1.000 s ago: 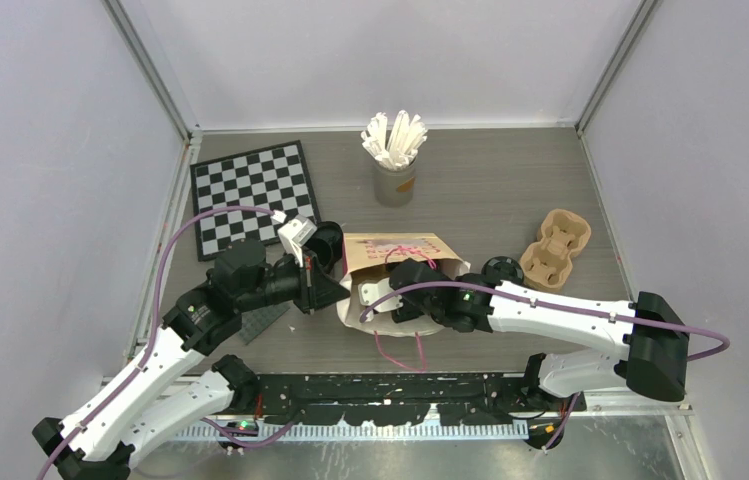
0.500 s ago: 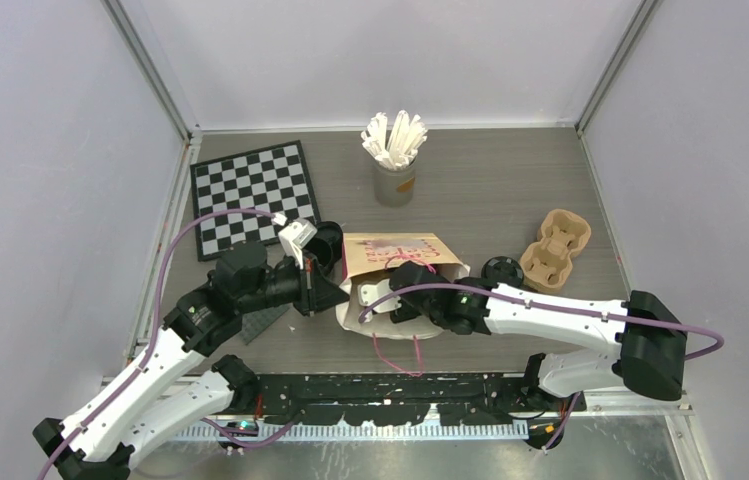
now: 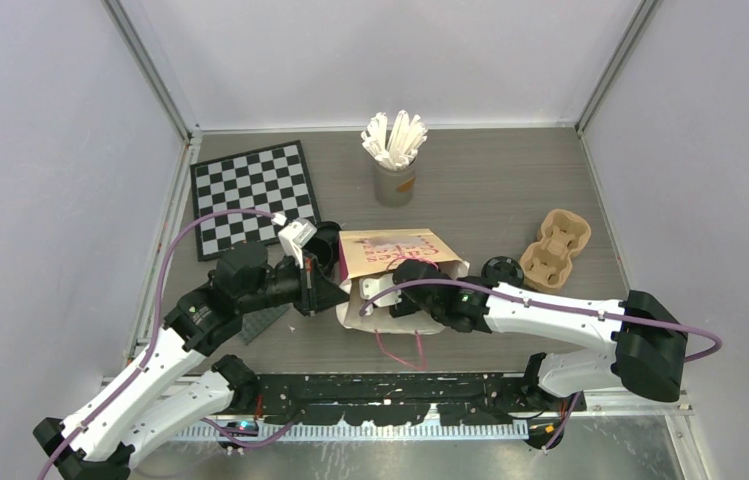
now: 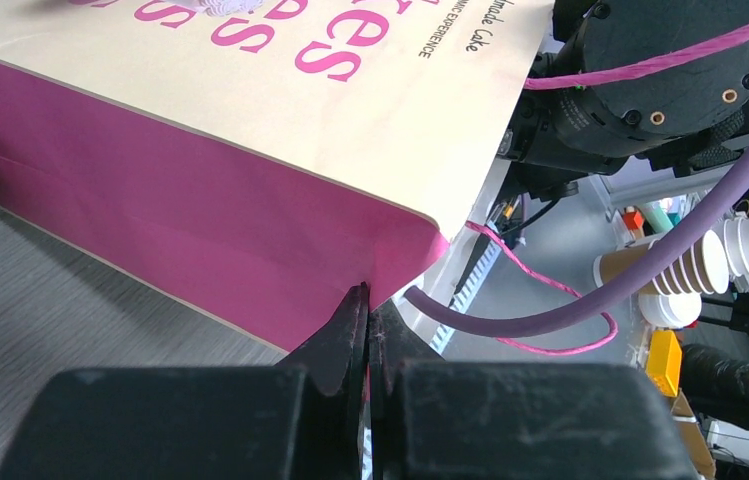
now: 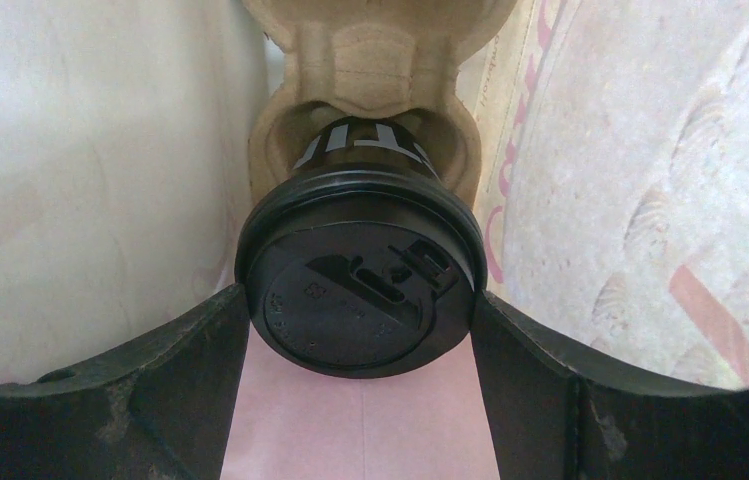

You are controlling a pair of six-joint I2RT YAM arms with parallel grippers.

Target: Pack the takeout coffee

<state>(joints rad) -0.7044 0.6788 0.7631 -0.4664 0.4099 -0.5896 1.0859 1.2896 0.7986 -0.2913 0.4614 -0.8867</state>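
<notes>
At the back left of the table [image 3: 490, 190], a checkerboard [image 3: 250, 192] is lying flat. Just in front of it, the left gripper [image 4: 368, 312] is reaching to the right. Its 2 fingers are pressing together on a pink corner of the paper bag [image 3: 390, 247], pinching the edge near the bag's mouth. Beside that gripper, the 1st coffee cup [image 3: 326, 240], black with a black lid, is standing on the table close to the bag's left side.

The bag is lying at the middle of the table with its cream printed face up and its mouth turned toward the arms. A pink cord handle [image 3: 398, 350] is trailing onto the table in front of it. Behind the bag and well apart from it, a grey cup of white sticks [image 3: 394, 165] is standing upright.

The right gripper [image 5: 360, 298] is reaching into the bag's mouth from the right. Inside, the 2nd coffee cup [image 5: 350, 335] is sitting in a pocket of a brown pulp carrier [image 5: 370, 40]. The right gripper's fingers [image 5: 190, 380] are standing wide, 1 on each side of the lid, both touching its rim and clamping the cup.

To the right of the bag, the 3rd coffee cup [image 3: 502, 270] is standing on the table, just beside a 2nd pulp carrier [image 3: 556, 248] lying near the table's right edge.
</notes>
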